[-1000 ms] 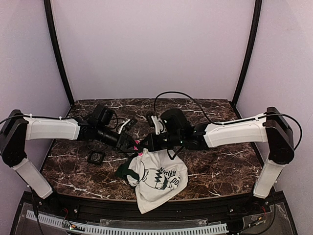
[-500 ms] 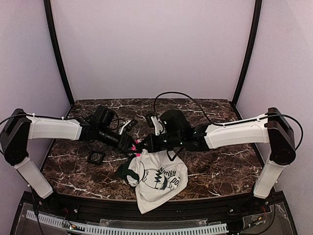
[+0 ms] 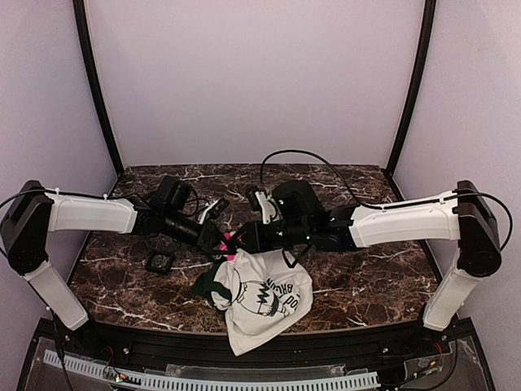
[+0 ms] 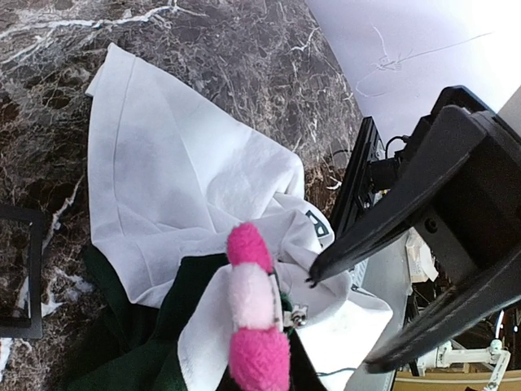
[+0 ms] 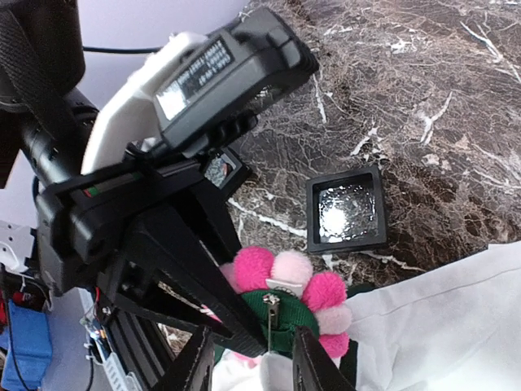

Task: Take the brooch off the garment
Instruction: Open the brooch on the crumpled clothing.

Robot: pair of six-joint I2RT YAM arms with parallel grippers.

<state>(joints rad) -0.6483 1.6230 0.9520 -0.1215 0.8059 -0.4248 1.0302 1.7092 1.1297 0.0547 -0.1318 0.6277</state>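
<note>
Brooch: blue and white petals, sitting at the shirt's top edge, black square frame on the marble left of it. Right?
No. The brooch has pink and white petals, not blue; right wrist view shows it. The shirt edge and black square frame are as stated.

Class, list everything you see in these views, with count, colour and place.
brooch: one, pink and pale pink, at the shirt's upper edge
T-shirt: one, white, black print, green trim, bunched near-middle of table
square frame: one clear, black, left of the shirt
table: one, dark marble, beneath all
left arm, right arm: two, white and black, from either side
left claw: one, black, shut on brooch
right claw: one, black, open beside brooch
</note>
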